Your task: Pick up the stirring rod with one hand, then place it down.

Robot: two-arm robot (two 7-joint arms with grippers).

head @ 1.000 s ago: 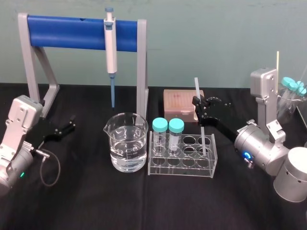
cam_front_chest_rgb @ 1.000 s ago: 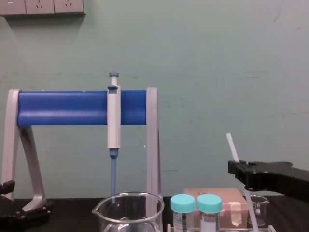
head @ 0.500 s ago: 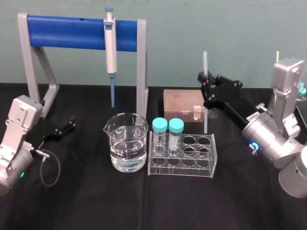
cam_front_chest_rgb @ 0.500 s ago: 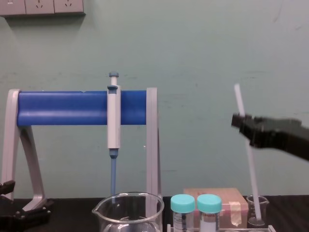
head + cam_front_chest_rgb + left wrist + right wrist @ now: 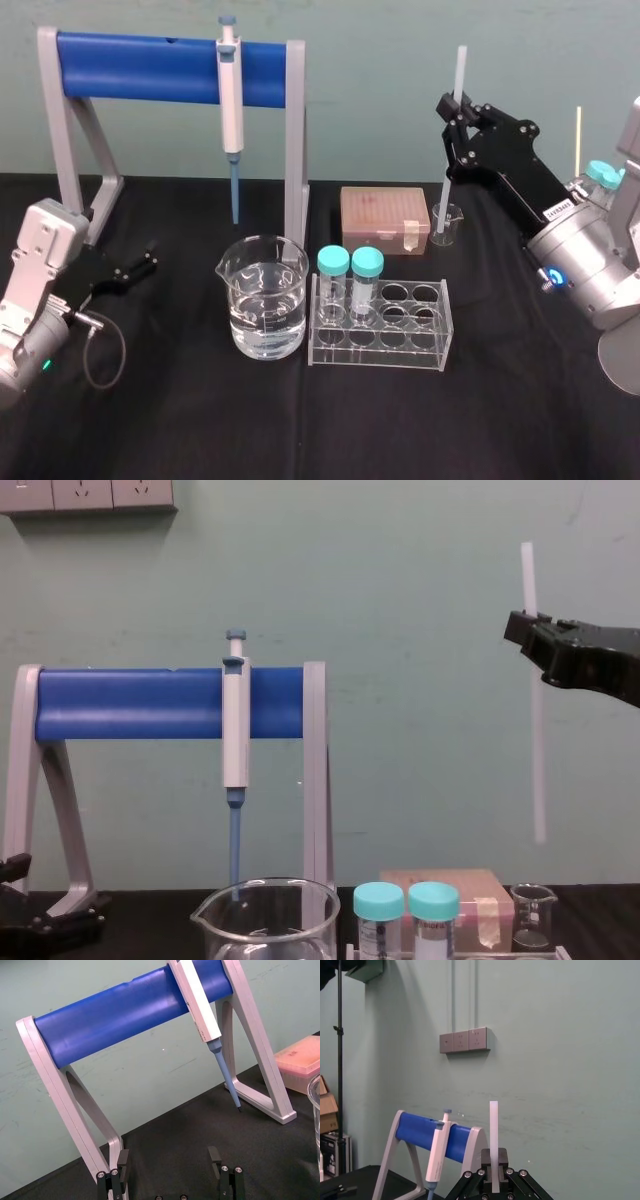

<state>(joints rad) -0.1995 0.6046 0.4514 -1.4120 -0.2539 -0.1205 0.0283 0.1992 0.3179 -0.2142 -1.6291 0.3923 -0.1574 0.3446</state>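
The right gripper (image 5: pixel 455 108) stood raised high and forward, clamped near the top of the stirring rod (image 5: pixel 449 170), which hung upright above the small beaker (image 5: pixel 447 222); the left gripper (image 5: pixel 140 265) lay parked, jaws apart, on the black table (image 5: pixel 300 420); a green wall (image 5: pixel 400 580) stood behind.

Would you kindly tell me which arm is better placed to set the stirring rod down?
The right. The right gripper is shut on the stirring rod, holding it upright in the air above the small beaker. The left gripper is open and empty, far off on the left.
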